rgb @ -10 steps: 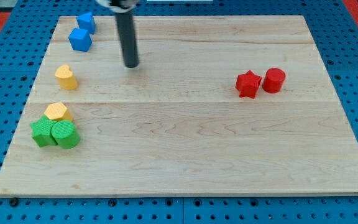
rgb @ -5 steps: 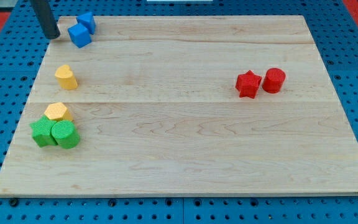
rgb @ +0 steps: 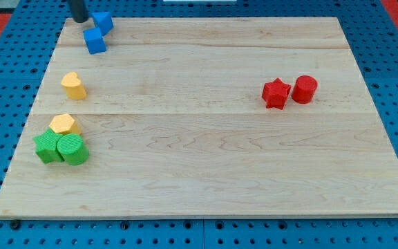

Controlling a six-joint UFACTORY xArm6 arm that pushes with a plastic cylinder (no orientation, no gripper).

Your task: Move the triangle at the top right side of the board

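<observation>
The dark rod enters at the view's top left; my tip (rgb: 79,20) rests at the wooden board's (rgb: 206,166) top-left corner, holding nothing, just left of the upper blue block (rgb: 103,21). A second blue block (rgb: 95,41) sits just below, touching it; which one is the triangle I cannot tell. The red star (rgb: 276,93) and red cylinder (rgb: 305,89) are far right. Bare wood stretches rightward between.

Blue triangle block (rgb: 103,21) lying flat at the table's (rgb: 206,138) top-left corner in the view; angled. Touching another blue block (rgb: 95,41) just below.
</observation>
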